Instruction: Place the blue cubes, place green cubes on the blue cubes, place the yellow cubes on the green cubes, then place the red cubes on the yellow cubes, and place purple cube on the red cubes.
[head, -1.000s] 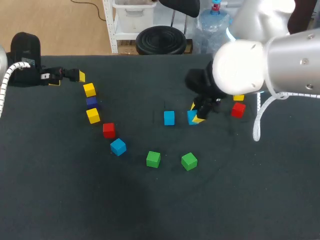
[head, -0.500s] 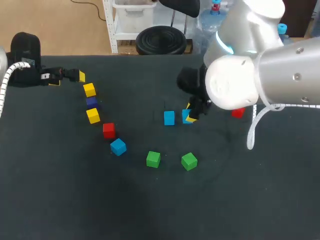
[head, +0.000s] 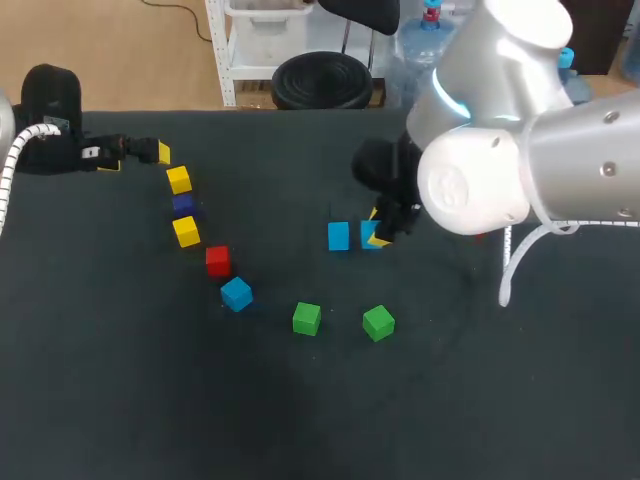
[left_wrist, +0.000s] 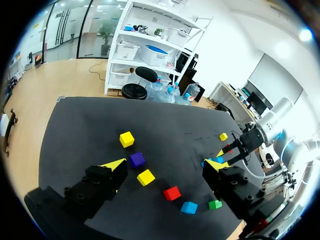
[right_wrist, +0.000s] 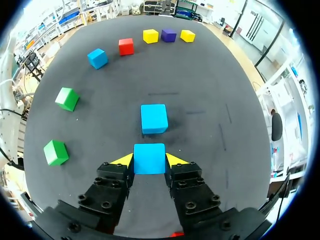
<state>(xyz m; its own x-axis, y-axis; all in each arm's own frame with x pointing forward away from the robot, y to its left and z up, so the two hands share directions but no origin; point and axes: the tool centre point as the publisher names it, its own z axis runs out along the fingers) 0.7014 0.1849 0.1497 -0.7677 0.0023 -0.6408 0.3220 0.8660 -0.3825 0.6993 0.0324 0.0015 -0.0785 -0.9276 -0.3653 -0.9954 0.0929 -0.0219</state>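
Right wrist view shows my right gripper (right_wrist: 149, 161) clamped on a blue cube (right_wrist: 149, 157), with one yellow-tipped finger pressed against each side. A second blue cube (right_wrist: 153, 118) sits just ahead of it on the black table (right_wrist: 200, 75), close but not touching. The green cubes (right_wrist: 66, 98) lie off to one side. My left gripper (left_wrist: 165, 163) hangs near the table's far left edge with its fingers spread apart. Ahead of it a purple cube (left_wrist: 137, 159) lies between two yellow cubes (left_wrist: 126, 139).
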